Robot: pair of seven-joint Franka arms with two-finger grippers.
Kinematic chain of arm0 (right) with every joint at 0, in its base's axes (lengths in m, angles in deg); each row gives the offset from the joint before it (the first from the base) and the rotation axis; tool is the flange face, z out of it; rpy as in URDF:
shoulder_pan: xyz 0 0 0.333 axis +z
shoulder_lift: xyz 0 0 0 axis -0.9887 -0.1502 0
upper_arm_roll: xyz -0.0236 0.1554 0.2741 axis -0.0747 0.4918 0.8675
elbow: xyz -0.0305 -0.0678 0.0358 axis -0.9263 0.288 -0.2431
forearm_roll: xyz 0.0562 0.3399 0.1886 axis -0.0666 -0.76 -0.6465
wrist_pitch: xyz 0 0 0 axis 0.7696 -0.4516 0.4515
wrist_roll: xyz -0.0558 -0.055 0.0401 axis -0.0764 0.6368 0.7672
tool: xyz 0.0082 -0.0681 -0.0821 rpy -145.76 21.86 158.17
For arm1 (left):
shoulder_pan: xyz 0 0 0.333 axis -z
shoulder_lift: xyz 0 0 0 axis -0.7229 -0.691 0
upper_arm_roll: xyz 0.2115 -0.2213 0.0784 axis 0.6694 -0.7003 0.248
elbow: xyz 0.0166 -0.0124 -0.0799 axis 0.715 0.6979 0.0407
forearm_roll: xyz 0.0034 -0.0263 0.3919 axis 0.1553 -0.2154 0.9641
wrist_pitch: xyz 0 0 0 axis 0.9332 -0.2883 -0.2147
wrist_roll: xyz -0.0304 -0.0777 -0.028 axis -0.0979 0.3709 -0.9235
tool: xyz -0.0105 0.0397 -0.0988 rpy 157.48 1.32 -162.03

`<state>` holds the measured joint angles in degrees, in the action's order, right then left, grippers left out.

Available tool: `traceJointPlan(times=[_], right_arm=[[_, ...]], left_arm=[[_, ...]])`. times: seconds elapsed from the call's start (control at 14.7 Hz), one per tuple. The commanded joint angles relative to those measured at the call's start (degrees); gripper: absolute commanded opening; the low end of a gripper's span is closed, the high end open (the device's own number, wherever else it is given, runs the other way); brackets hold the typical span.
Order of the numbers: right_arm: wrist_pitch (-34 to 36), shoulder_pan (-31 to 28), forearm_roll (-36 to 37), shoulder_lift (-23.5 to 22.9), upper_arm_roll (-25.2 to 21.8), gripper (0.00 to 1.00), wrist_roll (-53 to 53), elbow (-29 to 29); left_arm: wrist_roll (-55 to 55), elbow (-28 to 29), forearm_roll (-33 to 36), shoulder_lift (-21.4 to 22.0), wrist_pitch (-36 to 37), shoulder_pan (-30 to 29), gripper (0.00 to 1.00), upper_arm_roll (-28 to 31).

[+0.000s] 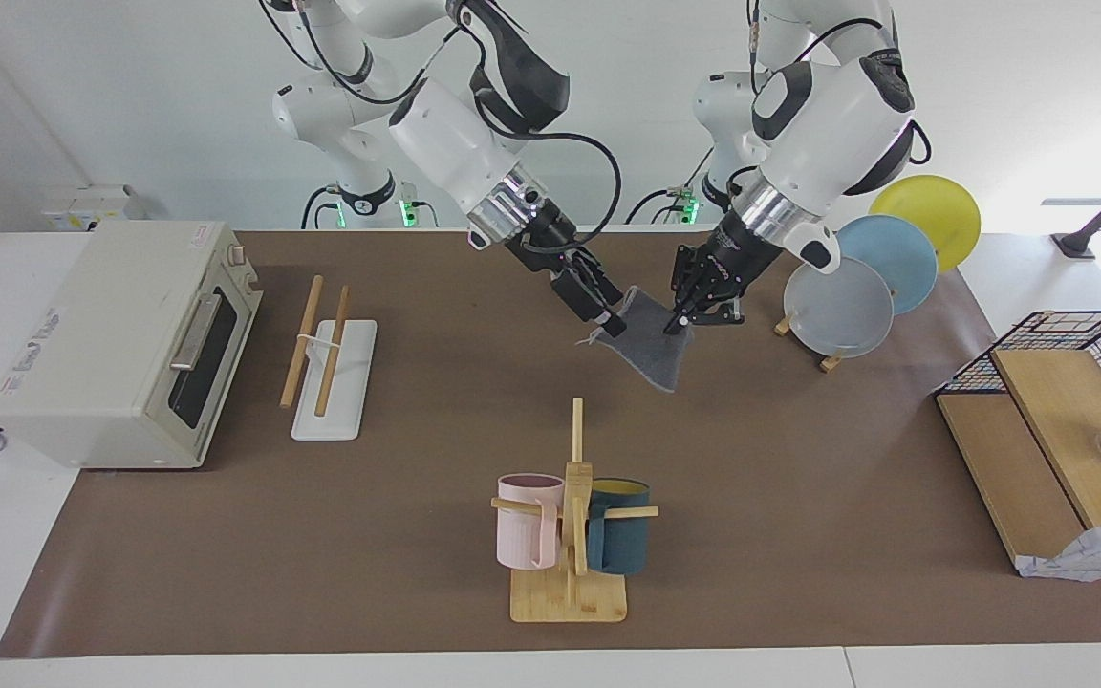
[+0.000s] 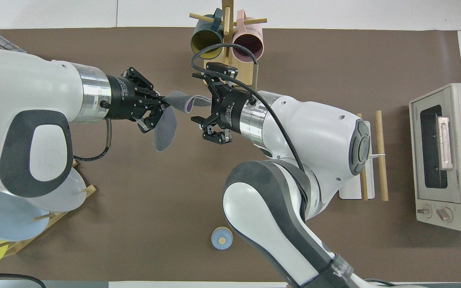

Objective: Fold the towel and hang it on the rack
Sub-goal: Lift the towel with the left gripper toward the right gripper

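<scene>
Right now I see the left gripper pinching the towel aloft over mid-table — left gripper closed on one edge, right gripper open beside another. Its grey face shows, purple peeking inside. I can't read any lettering. Well apart, the rack stands beside the toaster oven.

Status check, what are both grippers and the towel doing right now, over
Left gripper shut on the towel, right gripper open beside it, towel held up over mid-table, grey face out. Rack bare, beside the toaster oven. Nothing between them.
</scene>
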<state>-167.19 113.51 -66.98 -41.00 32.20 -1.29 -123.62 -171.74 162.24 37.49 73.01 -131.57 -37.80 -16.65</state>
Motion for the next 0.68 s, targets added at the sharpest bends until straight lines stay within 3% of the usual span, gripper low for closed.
traceJointPlan(times=[0.0, 0.14, 0.2, 0.34, 0.54, 0.61], right_arm=[[-0.72, 0.55, -1.35, -0.79, -0.05, 0.91, 1.43, 0.57], [-2.02, 1.25, -1.26, -1.58, 0.04, 0.83, 1.88, 1.01], [-2.12, 1.08, -1.26, -1.58, -0.05, 0.74, 1.88, 1.1], [-2.21, 1.08, -1.35, -1.58, -0.05, 0.5, 1.97, 1.19], [-2.12, 0.46, -1.35, -1.67, -0.05, 0.0, 3.89, 1.97], [-2.03, 0.46, -1.44, -2.02, -0.05, 0.0, 5.99, 2.5]], left_arm=[[-1.54, 2.23, -1.07, 1.93, -1.18, 0.47, 0.0, 0.62], [-2.5, 2.23, -1.07, 1.93, -1.26, 0.47, 0.0, 0.62], [-2.77, 2.14, -1.07, 1.93, -1.18, 0.47, 0.0, 0.62], [-3.29, 2.14, -1.07, 1.93, -1.18, 0.47, 0.0, 0.62], [-3.56, 2.14, -1.07, 1.93, -1.18, 0.47, 0.0, 0.62], [-3.65, 2.14, -1.07, 1.93, -1.18, 0.47, 0.0, 0.62]])
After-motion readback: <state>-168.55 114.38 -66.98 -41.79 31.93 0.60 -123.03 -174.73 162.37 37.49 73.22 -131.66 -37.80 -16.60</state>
